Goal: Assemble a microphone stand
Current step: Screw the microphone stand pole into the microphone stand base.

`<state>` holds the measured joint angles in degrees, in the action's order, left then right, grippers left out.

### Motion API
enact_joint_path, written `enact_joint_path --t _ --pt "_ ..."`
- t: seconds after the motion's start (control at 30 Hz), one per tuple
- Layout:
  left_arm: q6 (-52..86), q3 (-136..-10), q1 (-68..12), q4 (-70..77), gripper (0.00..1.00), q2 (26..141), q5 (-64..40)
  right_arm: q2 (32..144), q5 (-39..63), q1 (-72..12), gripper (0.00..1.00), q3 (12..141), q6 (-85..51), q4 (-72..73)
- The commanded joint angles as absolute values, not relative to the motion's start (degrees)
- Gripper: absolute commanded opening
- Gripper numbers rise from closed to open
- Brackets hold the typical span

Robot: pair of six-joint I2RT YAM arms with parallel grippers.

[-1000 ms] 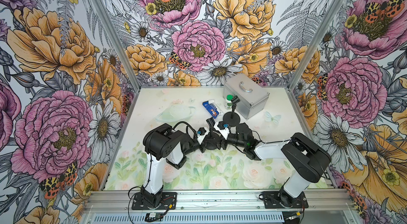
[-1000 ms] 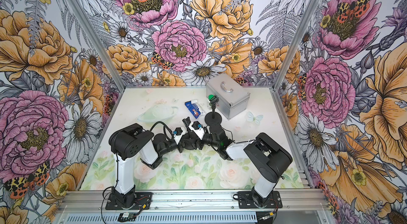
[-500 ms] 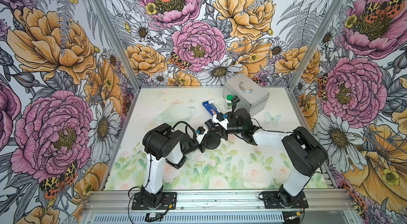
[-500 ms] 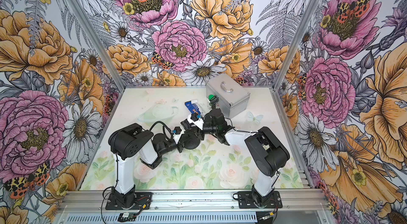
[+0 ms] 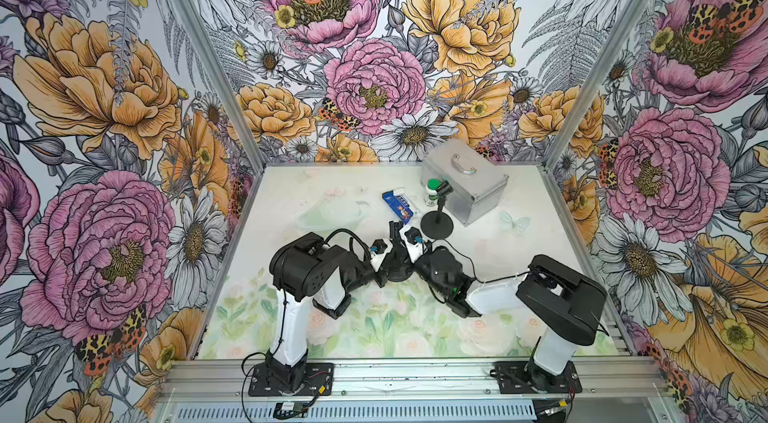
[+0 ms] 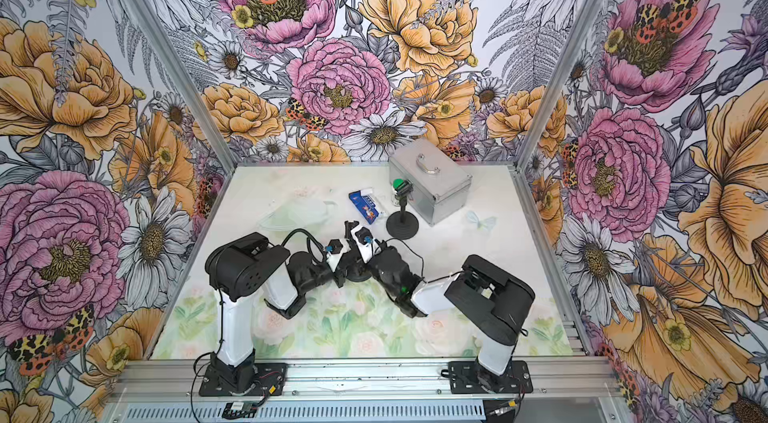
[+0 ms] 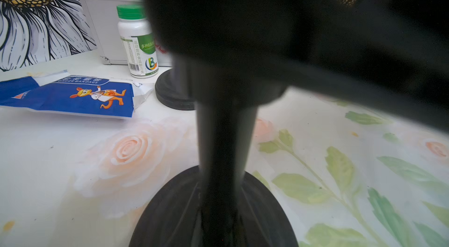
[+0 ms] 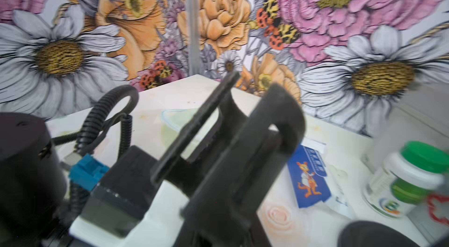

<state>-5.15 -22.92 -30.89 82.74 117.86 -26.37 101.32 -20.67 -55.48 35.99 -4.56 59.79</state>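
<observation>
Beyond left end effector (image 5: 390,263) and right end effector (image 5: 400,236), both pinching the stand (image 7: 223,141): packet (image 5: 397,204), bottle (image 5: 432,192), case (image 5: 469,179).

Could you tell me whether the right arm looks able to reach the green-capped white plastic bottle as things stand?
Probably not yet: its hand seems shut on the black microphone clip, and the finished black round-based stand stands close beside the bottle.

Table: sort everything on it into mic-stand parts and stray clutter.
For the job:
- base
- pole
- clip
- second stand, already built

Lying about:
- case
- bottle
- bandage pack
</observation>
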Motion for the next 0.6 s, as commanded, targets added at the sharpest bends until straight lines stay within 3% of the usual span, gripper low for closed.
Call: enact_joint_path --t 0.0,0.1,0.23,0.33,0.47,0.57 --pt "-5.2 -23.1 -31.4 80.9 0.20 119.3 -26.4 106.6 -51.9 -61.1 0.00 36.7 -4.3 62.6" --pt "-5.0 -23.1 -31.4 80.9 0.20 119.2 -26.4 106.2 -39.3 -60.2 0.00 36.8 -0.5 61.0" --pt "-5.0 -23.1 -31.4 80.9 0.20 119.2 -26.3 98.7 1.7 -52.7 0.39 37.3 3.0 45.2" --pt "-5.0 -23.1 -31.4 80.9 0.20 119.1 -26.3 96.2 22.4 -46.3 0.52 38.3 4.0 37.6" --pt "-4.9 -23.1 -31.4 80.9 0.20 119.0 -26.4 95.7 35.2 -41.0 0.56 41.6 8.3 28.1" --pt "-4.9 -23.0 -31.4 80.9 0.20 119.2 -26.4 95.9 38.4 -38.2 0.54 43.4 9.3 26.0"
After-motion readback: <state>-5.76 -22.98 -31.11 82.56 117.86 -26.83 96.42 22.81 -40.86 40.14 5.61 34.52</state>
